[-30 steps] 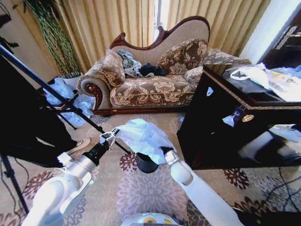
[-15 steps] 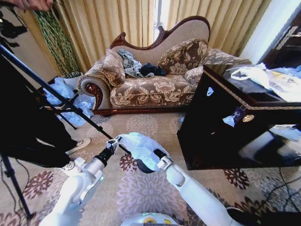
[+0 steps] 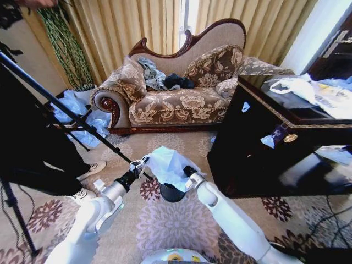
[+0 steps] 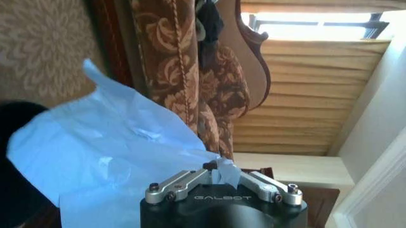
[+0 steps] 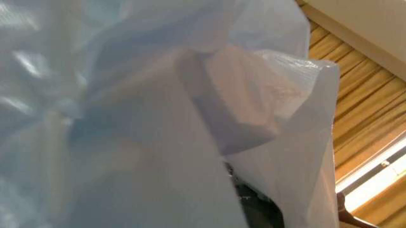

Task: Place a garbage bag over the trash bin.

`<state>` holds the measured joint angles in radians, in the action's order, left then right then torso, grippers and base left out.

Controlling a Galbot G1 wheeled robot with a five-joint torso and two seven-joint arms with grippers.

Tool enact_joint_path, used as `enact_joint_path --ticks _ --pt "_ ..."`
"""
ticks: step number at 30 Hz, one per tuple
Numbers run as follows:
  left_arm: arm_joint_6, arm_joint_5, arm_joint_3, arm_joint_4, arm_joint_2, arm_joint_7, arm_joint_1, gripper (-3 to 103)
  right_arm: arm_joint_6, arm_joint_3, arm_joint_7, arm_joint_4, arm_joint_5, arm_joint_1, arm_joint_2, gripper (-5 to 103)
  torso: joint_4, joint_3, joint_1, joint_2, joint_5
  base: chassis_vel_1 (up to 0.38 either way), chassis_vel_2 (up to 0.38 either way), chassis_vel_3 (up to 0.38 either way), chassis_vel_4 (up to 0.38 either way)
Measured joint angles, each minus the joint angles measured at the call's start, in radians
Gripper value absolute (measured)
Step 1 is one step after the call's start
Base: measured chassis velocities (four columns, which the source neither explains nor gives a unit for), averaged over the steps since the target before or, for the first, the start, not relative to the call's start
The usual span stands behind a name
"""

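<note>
Left gripper (image 4: pixel 219 172) pinched bag (image 3: pixel 168 166) edge; right gripper (image 3: pixel 188 171) fingers hidden. Bag looked light, limp, slippery: you'd grip its rim over bin (image 3: pixel 171 193).

I'm counting one garbage bag (image 3: pixel 168 165), one trash bin (image 3: pixel 171 193), two grippers, one sofa (image 3: pixel 176 91), one black cabinet (image 3: pixel 258 148).
</note>
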<state>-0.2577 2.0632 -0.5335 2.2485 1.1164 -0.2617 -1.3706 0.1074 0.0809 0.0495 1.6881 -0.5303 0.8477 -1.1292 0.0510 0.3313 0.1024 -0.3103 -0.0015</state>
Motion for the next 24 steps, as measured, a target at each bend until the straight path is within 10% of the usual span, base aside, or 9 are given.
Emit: enact_joint_path --ticks 24 --pt "-0.063 -0.041 0.056 -0.120 0.142 -0.023 -0.040 0 -0.003 -0.043 -0.187 0.102 -0.048 0.069 0.070 0 -0.0002 0.000 0.000 0.000 0.0000 0.000 0.000 0.000 0.000"
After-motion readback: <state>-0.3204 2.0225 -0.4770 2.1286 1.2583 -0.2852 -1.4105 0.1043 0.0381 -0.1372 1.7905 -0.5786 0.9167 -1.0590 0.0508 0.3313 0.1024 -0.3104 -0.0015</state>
